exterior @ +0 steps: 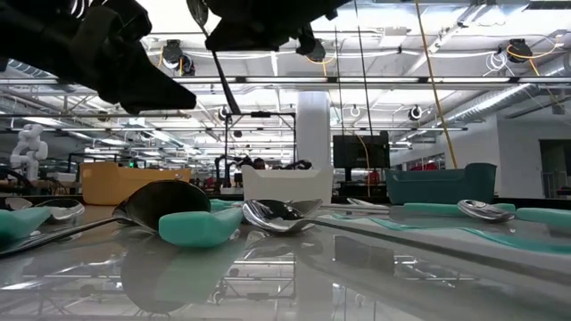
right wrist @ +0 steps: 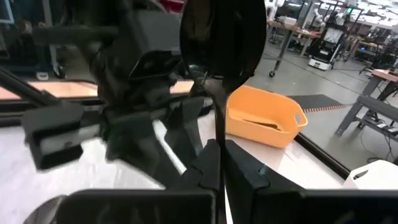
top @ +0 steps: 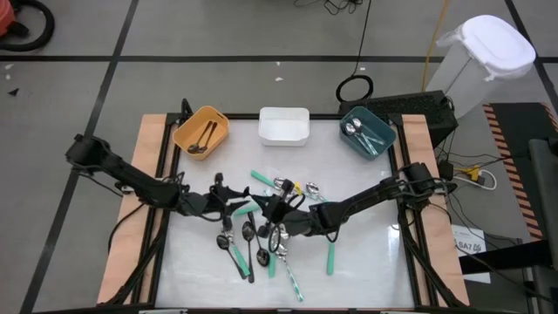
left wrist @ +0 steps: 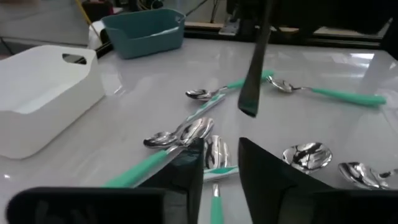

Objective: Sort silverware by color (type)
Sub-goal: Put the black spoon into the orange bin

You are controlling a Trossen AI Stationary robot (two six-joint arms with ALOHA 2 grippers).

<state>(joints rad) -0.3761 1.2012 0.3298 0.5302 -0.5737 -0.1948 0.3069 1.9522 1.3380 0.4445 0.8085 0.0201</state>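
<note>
**A black-handled spoon held upright between the two arms**

The left gripper (top: 234, 209) reaches in low from the left side of the table, its arm stretched nearly flat. Its jaws stand apart and hold nothing. Just ahead of them lies a loose heap of silverware (left wrist: 186, 132): shiny bowls, some with mint-green handles.

These spoons look light, stiff and slippery, and they lie flat on the smooth white table (top: 366, 262). I think the best place to take one is the middle of the handle, where the fingers can close across its narrow width; the rounded metal bowl would probably slide out.

The right gripper (right wrist: 217, 158) comes from the right, with its arm bent at the elbow and raised over the middle of the table. Its jaws are clenched on the thin neck of a black-handled spoon (left wrist: 255, 62), the bowl standing above the jaws and the handle hanging below them. Beyond the jaws sits the orange bin (right wrist: 264, 115), where dark spoons already lie.
</note>
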